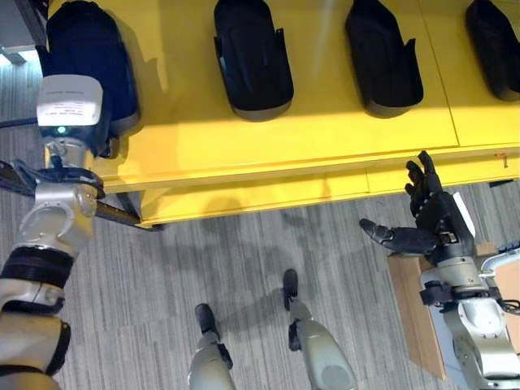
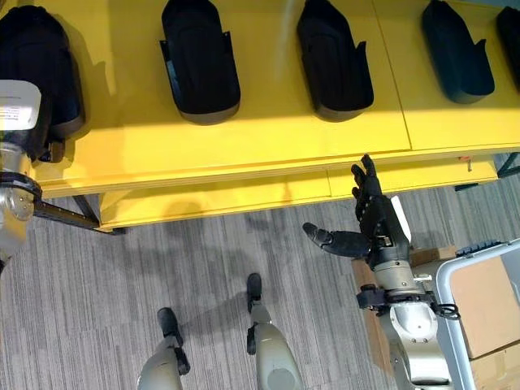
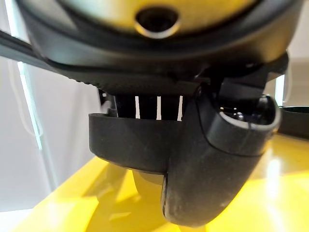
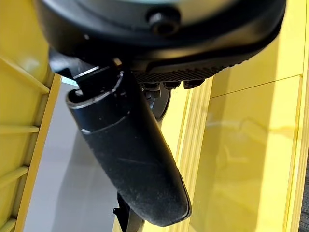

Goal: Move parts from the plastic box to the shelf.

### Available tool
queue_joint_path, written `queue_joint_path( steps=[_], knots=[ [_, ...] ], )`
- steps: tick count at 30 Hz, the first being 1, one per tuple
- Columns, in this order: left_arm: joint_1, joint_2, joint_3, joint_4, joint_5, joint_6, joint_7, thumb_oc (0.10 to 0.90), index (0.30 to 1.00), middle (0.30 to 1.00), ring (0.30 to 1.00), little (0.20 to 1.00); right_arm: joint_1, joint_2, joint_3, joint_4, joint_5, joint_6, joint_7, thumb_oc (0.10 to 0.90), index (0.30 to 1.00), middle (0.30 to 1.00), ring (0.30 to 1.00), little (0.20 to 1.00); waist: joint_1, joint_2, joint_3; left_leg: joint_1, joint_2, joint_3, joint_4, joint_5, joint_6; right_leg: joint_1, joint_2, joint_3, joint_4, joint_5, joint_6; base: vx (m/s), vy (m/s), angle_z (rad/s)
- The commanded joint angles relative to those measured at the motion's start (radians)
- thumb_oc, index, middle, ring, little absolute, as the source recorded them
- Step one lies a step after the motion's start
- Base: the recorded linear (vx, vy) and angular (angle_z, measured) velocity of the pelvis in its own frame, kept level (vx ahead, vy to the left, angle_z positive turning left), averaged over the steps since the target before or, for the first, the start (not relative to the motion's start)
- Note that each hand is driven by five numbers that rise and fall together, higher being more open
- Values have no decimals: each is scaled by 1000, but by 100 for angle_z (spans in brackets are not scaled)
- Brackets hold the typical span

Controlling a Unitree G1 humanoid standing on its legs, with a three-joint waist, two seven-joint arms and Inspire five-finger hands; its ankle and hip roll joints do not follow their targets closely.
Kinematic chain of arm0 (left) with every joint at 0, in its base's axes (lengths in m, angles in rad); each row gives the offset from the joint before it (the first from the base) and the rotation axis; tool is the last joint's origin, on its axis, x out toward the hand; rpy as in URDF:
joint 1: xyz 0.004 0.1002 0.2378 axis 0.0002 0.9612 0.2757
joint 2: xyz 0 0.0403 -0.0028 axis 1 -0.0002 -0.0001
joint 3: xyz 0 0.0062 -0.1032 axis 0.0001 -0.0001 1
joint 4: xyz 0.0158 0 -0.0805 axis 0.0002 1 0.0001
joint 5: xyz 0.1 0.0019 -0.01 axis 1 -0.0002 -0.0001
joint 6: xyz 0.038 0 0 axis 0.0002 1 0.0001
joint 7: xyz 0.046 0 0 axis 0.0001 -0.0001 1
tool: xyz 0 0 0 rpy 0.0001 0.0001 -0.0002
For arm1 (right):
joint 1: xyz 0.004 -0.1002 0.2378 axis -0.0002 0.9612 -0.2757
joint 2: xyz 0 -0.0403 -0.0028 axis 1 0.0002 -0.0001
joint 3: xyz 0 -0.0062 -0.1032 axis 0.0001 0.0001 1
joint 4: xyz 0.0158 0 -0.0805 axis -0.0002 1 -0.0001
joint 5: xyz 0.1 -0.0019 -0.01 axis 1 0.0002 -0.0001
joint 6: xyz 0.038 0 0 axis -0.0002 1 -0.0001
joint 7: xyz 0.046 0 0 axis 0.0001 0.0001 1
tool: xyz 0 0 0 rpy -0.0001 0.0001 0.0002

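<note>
A long yellow shelf carries a row of black moulded parts. My left arm reaches up to the shelf's left end, over the leftmost black part. In the left wrist view my left hand has its thumb against the near side of that part and its fingers behind the far side, with the part low over the yellow surface. My right hand hangs open just below the shelf's front edge, thumb spread to the side, holding nothing.
Four more black parts lie further right on the shelf. A pale-rimmed box with brown cardboard inside stands at the lower right beside my right arm. Grey striped carpet lies in front of the shelf.
</note>
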Motion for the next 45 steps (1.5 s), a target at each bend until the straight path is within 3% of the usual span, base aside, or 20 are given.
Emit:
queue_joint_path(
  steps=[1, 16, 17, 18, 19, 20, 33, 34, 35, 39, 40, 41, 45],
  knots=[
    [-70, 101, 39, -46, 57, -5, 62, 400, 300, 300, 300, 300, -14, -46, -94, -106, 19, -105, -19, 900, 1000, 1000, 1000, 1000, -9, 2, -79, -81, 14, -35, 133, -76, 37, 102, -106, 8, 124, -228, 93, -3, 1, -6],
    [-29, 105, 52, -11, 55, -3, 45, 416, 322, 322, 322, 322, -5, -42, -95, -112, 20, -105, -18, 900, 1000, 1000, 1000, 1000, -8, 4, -82, -89, 15, -38, 137, -74, 37, 101, -106, 5, 125, -226, 92, 0, 0, 0],
    [-27, 106, 52, -9, 54, -3, 44, 459, 382, 382, 382, 382, -6, -42, -95, -113, 20, -106, -18, 900, 1000, 1000, 1000, 1000, -7, 3, -81, -90, 16, -38, 137, -73, 37, 101, -107, 4, 125, -226, 92, 0, 0, 0],
    [-23, 108, 53, -12, 54, -5, 43, 725, 756, 756, 756, 756, -6, -42, -96, -113, 20, -106, -18, 900, 1000, 1000, 1000, 1000, -7, 3, -81, -90, 15, -39, 137, -73, 37, 101, -107, 4, 125, -226, 92, 0, 0, 0],
    [-16, 110, 52, -13, 57, -9, 38, 853, 934, 934, 934, 934, -8, -42, -95, -111, 19, -106, -19, 900, 1000, 1000, 1000, 1000, -5, 3, -81, -92, 14, -40, 138, -74, 39, 102, -107, 4, 125, -226, 91, 0, 0, 0],
    [-15, 111, 53, -14, 57, -9, 38, 900, 1000, 1000, 1000, 1000, -9, -42, -94, -111, 19, -106, -20, 900, 1000, 1000, 1000, 1000, -5, 3, -81, -92, 14, -40, 138, -74, 39, 102, -107, 4, 125, -226, 91, 0, 0, 0],
    [31, 142, 64, -99, 73, -49, 16, 900, 1000, 1000, 1000, 1000, -21, -43, -93, -90, 26, -104, -21, 900, 1000, 1000, 1000, 1000, 7, 9, -86, -85, 11, -46, 144, -79, 43, 113, -109, 0, 130, -232, 91, -7, 0, 0],
    [31, 144, 68, -108, 68, -53, 17, 900, 1000, 1000, 1000, 1000, -22, -44, -94, -89, 27, -104, -20, 900, 1000, 1000, 1000, 1000, 8, 7, -83, -95, 9, -36, 144, -56, 51, 104, -112, -8, 131, -216, 85, 0, 0, 0],
    [35, 147, 72, -116, 62, -57, 14, 900, 1000, 1000, 1000, 1000, -23, -44, -93, -87, 25, -102, -21, 900, 1000, 1000, 1000, 1000, 9, 11, -90, -83, 10, -46, 142, -79, 43, 115, -109, -2, 131, -233, 91, 0, 0, 0],
    [47, 163, 91, -147, 38, -69, -6, 900, 1000, 1000, 1000, 1000, -23, -42, -95, -81, 21, -97, -22, 900, 1000, 1000, 1000, 1000, 12, 16, -95, -73, 8, -48, 138, -78, 43, 122, -112, -4, 133, -235, 91, 3, 0, 1],
    [50, 171, 95, -158, 29, -73, -15, 900, 1000, 1000, 1000, 1000, -23, -41, -94, -79, 19, -93, -18, 900, 1000, 1000, 1000, 1000, 13, 16, -94, -76, 6, -37, 138, -57, 52, 119, -116, -12, 134, -222, 85, 0, 0, 0],
    [51, 171, 96, -159, 29, -73, -16, 900, 1000, 1000, 1000, 1000, -23, -41, -94, -79, 19, -93, -18, 900, 1000, 1000, 1000, 1000, 14, 18, -99, -66, 7, -47, 135, -77, 43, 128, -113, -5, 132, -237, 91, -71, -4, -1],
    [58, 186, 103, -171, 26, -76, -23, 900, 1000, 1000, 1000, 1000, -17, -39, -92, -76, 14, -86, -14, 900, 1000, 1000, 1000, 1000, 15, 22, -103, -64, 4, -35, 131, -54, 51, 131, -119, -15, 130, -223, 87, -15, 0, 0]
  ],
)
